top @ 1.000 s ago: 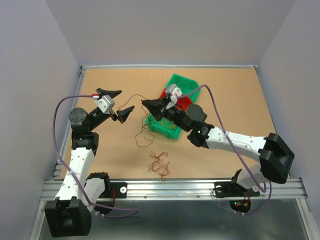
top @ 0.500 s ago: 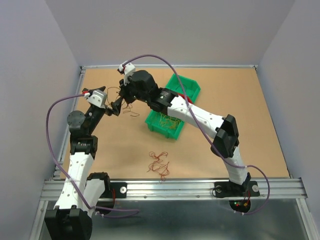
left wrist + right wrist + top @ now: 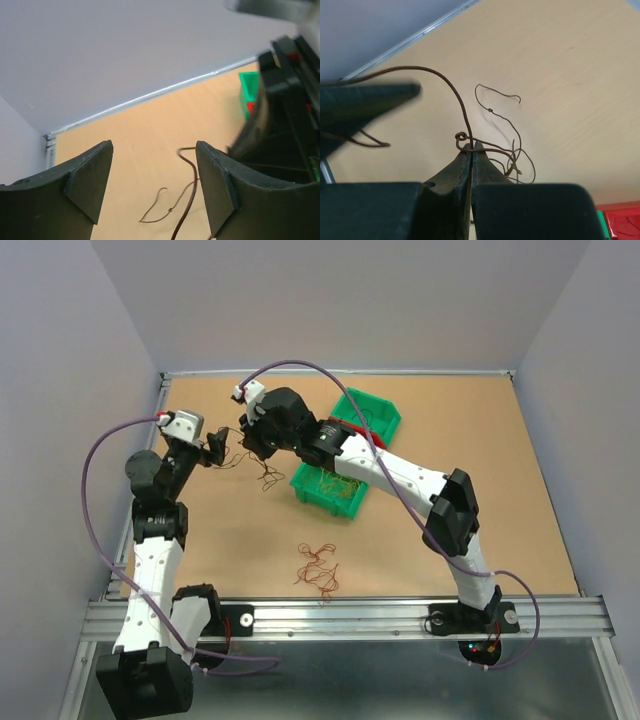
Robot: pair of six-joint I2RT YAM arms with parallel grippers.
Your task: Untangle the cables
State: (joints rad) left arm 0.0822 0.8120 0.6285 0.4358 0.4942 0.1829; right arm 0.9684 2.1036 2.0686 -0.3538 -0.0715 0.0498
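Note:
My right gripper (image 3: 471, 149) is shut on a thin dark brown cable (image 3: 461, 107), which loops out past its tips and trails over the table. In the top view this gripper (image 3: 247, 436) is at the back left, with the cable (image 3: 266, 476) hanging below it. My left gripper (image 3: 214, 450) is open just to its left. In the left wrist view the cable (image 3: 189, 192) passes between the open fingers (image 3: 220, 182), nearer the right one, untouched. A red-brown cable clump (image 3: 318, 567) lies near the front. Yellow-orange cables (image 3: 335, 483) lie in the green bin (image 3: 318, 497).
The green bin has a second green section (image 3: 383, 410) behind it, holding a red part (image 3: 366, 437). The right arm (image 3: 400, 472) stretches across over the bin. The back wall rail (image 3: 150, 95) and left wall are close to the left gripper.
My right arm has moved left and down, keeping the dark cable near the left gripper. The left gripper has shifted slightly left.

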